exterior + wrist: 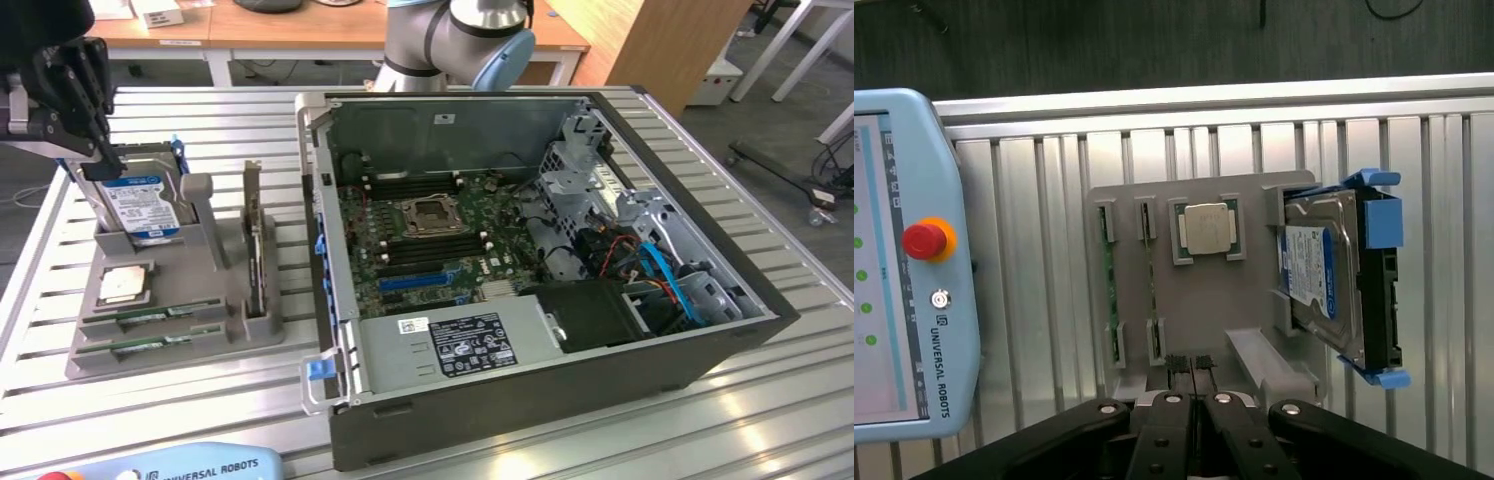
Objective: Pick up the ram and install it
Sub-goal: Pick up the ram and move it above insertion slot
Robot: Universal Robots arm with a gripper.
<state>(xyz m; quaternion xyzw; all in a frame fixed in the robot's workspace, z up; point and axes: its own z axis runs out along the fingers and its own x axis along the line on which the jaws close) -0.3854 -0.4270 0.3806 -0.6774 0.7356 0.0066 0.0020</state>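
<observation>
Ram [158, 317] [1108, 285] sits in the gray holder [200, 330] [1194, 300] on the slatted tabletop [200, 120] [1034, 200]: two thin green sticks, side by side, each set on edge in its own slot, neither one lifted. My hand [96, 140] [1191, 365] is pressed together, fingertips touching, with nothing between them. In the exterior view it hangs above the far end of the holder, over the hard drive [138, 205] [1319, 270] that stands upright in its blue-edged bracket, well apart from the sticks at the near end. In the wrist view my black fingertips show above the holder's edge. Between the drive and the sticks a processor chip [123, 285] [1209, 228] lies flat in a square recess. A dark expansion card [254, 240] stands upright along the holder's side toward the exterior view's right. Beyond it, just beside the holder, the open computer case [534, 400] lies on its side with the motherboard [441, 240] facing up. A blue teach pendant [160, 465] [904, 300] lies on the tabletop near the holder's ram end
</observation>
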